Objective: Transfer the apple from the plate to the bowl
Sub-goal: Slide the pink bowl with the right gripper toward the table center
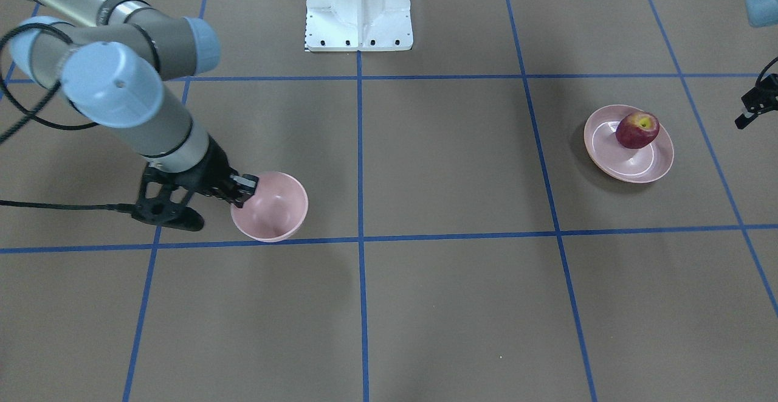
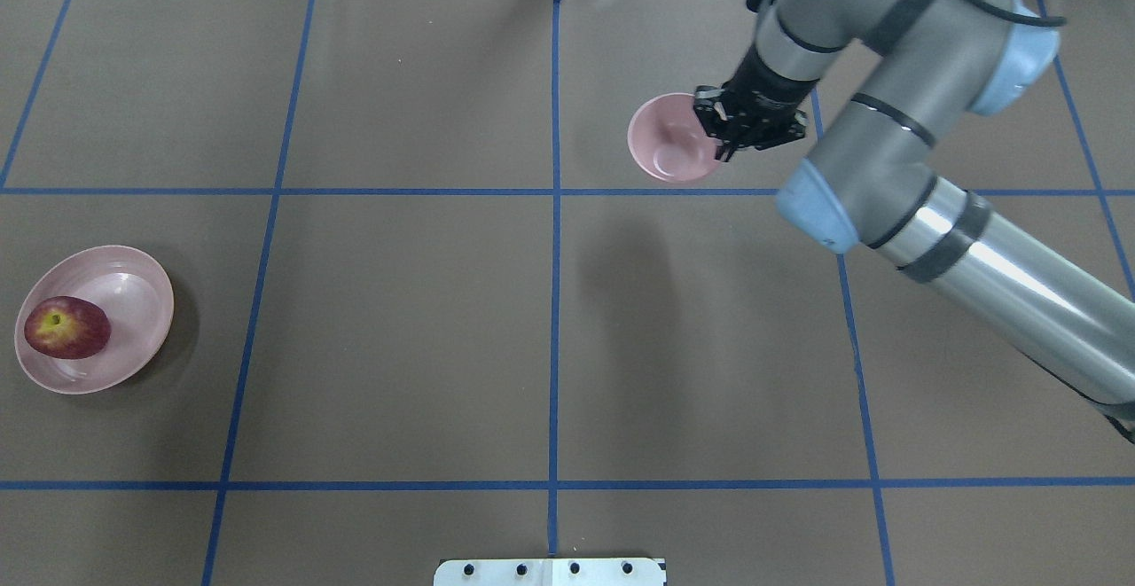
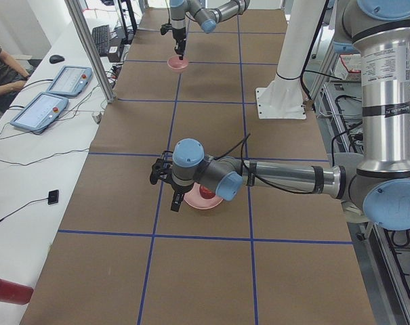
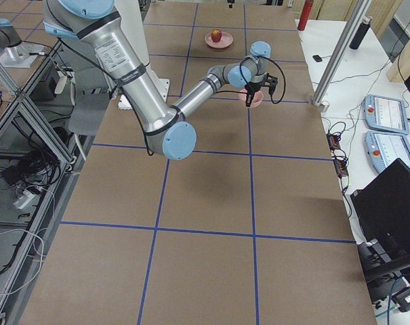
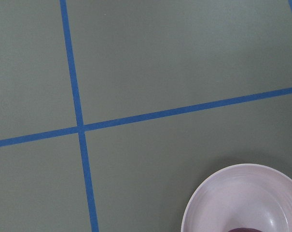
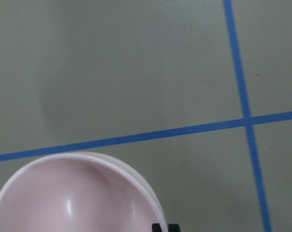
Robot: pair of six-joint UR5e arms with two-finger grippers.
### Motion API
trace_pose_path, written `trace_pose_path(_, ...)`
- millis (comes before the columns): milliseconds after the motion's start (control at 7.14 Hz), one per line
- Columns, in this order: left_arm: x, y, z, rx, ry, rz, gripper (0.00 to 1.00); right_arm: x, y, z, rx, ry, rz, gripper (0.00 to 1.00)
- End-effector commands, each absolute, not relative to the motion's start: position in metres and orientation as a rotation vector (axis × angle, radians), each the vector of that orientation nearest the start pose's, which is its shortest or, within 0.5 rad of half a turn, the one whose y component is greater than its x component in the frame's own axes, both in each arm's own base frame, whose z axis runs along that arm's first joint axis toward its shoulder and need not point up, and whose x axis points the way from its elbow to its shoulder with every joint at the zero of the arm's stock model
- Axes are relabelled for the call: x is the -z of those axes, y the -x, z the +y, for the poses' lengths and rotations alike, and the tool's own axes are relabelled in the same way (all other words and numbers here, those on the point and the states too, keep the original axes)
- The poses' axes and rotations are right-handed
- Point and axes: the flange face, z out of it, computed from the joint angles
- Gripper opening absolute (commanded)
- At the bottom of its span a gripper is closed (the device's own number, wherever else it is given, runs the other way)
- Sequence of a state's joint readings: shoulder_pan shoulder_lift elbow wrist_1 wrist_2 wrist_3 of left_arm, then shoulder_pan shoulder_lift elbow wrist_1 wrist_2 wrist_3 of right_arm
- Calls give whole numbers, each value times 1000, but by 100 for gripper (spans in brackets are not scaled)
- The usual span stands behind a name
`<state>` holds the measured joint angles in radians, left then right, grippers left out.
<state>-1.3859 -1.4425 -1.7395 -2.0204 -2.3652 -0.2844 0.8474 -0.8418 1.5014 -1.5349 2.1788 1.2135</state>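
Finds a brown table (image 2: 399, 347), gridded in blue tape, carrying the whole job. Records the right arm (image 2: 975, 258) reaching from the right side to the far right-of-centre square in the overhead view.

Locates the plate (image 2: 133, 293) at the left edge of the table, well apart from everything on the right. Locates the bowl (image 2: 665, 138) far and right of centre, seemingly tipped a little in the front-facing view and with nothing inside.

Shows the right gripper (image 2: 716, 129) at the bowl's right rim, jaws straddling the wall and judged to be pinched on it. Shows the left gripper (image 1: 753, 105) just beside the plate, only partly in frame. Cannot tell whether its jaws stand apart or together.

Places the apple (image 2: 66, 327) on the plate, toward its left side, stem dimple up, untouched by either gripper.

Judged step: handling of the bowl, apparently to bring it closer to the plate; transfer of the apple not yet begun.

Next move, as judged: carry the bowl leftward and set it down flat near the plate without losing the thin rim hold, then let go. Calls thereafter for a grasp across the round, smooth apple, squarely enough to stop it rolling.
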Motion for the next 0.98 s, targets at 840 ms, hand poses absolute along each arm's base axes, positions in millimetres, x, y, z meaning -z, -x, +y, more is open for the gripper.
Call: trace_pose_path(840, -591, -24, -464, -100, -258, 861, 98, -235, 552, -588, -275, 126, -988, 0)
